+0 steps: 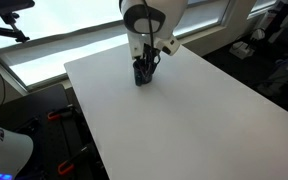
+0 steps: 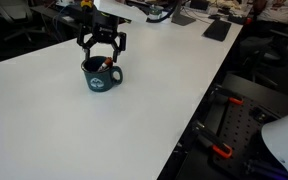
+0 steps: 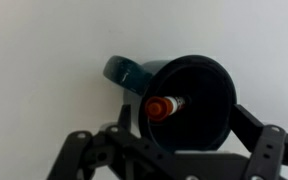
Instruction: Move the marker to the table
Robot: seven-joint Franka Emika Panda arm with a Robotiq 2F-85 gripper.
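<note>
A dark teal mug (image 1: 142, 76) with a handle stands on the white table (image 1: 184, 120), towards its far end. It also shows in an exterior view (image 2: 101, 79) and in the wrist view (image 3: 204, 120). The marker (image 3: 164, 106) stands inside the mug, and its orange-red end points up at the wrist camera. A bit of orange shows at the mug's mouth in an exterior view (image 2: 105, 65). My gripper (image 3: 181, 112) hangs directly above the mug, open, with one finger on each side of the rim. It touches nothing. The gripper shows in both exterior views (image 1: 145, 62) (image 2: 102, 52).
The table's edge runs near a dark floor with robot gear and red clamps (image 2: 219, 150). Windows (image 1: 74, 40) lie behind the table's far end. Desks with dark items (image 2: 216, 28) stand beyond the table.
</note>
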